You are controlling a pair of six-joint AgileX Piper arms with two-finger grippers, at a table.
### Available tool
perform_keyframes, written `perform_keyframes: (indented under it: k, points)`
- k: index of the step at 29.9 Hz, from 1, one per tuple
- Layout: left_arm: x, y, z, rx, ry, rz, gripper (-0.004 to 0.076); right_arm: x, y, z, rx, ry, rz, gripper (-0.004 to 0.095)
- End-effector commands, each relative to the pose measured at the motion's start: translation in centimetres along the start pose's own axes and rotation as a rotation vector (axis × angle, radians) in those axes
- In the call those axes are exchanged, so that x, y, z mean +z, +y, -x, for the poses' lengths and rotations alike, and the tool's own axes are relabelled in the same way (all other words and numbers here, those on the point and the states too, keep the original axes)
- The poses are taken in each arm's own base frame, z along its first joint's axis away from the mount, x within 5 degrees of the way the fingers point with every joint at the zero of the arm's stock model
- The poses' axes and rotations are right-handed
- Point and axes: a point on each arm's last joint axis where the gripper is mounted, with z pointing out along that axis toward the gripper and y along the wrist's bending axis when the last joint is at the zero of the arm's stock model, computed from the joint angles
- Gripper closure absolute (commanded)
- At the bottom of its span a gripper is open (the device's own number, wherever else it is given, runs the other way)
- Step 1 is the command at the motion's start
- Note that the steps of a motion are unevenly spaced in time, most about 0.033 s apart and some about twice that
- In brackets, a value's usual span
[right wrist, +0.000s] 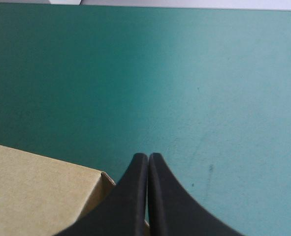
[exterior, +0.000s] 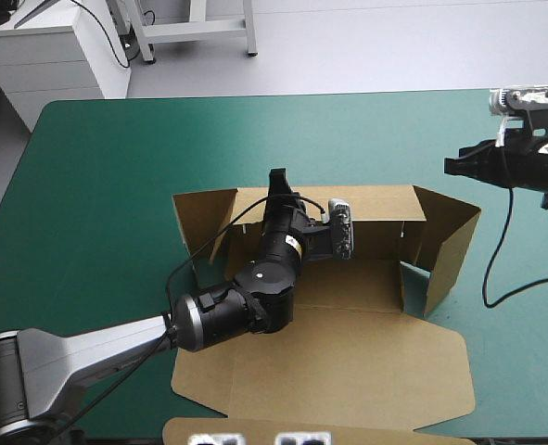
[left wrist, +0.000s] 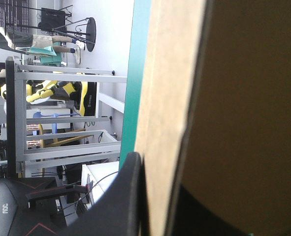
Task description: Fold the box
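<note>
Left pincer (left wrist: 157, 191) clamps box (left wrist: 170, 88) wall; right pincer (right wrist: 148, 158) closed.

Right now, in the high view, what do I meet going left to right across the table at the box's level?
Bare teal-green cover → box's left wall → left pincer → box's right wall.

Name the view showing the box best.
The high view: the box lies whole, walls raised, lid flat. The left wrist view shows only one wall in the left claw; the right wrist view, one corner.
</note>
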Motion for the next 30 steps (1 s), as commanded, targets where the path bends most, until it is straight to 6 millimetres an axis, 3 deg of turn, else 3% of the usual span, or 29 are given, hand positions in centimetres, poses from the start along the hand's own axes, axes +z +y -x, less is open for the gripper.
perform_keyframes:
  k: [1,5,10,18,24,30]
  points:
    - [-1.5,1.7,0.2,-0.061,-0.04,0.039,0.0732,1.2,-0.4,1.3,0.017,-0.016,0.051,0.0908]
    - [-1.5,1.7,0.2,-0.061,-0.04,0.039,0.0732,4.0,-1.4,0.8,0.054,0.071,0.093,0.0909]
    - [-1.5,1.7,0.2,-0.061,-0.04,0.039,0.0732,5.5,-1.9,0.0,0.052,0.148,0.12,0.0909]
    - [-1.5,1.7,0.2,-0.061,-0.04,0.039,0.0732,5.6,-1.8,-1.0,0.05,0.223,0.145,0.0909]
    - [-1.5,1.7,0.2,-0.061,-0.037,0.035,0.0732,5.9,-1.7,-3.7,0.059,0.257,0.14,0.0909]
    - [-1.5,1.6,0.1,-0.062,-0.037,0.033,0.0732,4.9,-1.0,-6.3,0.023,0.237,0.116,0.0909]
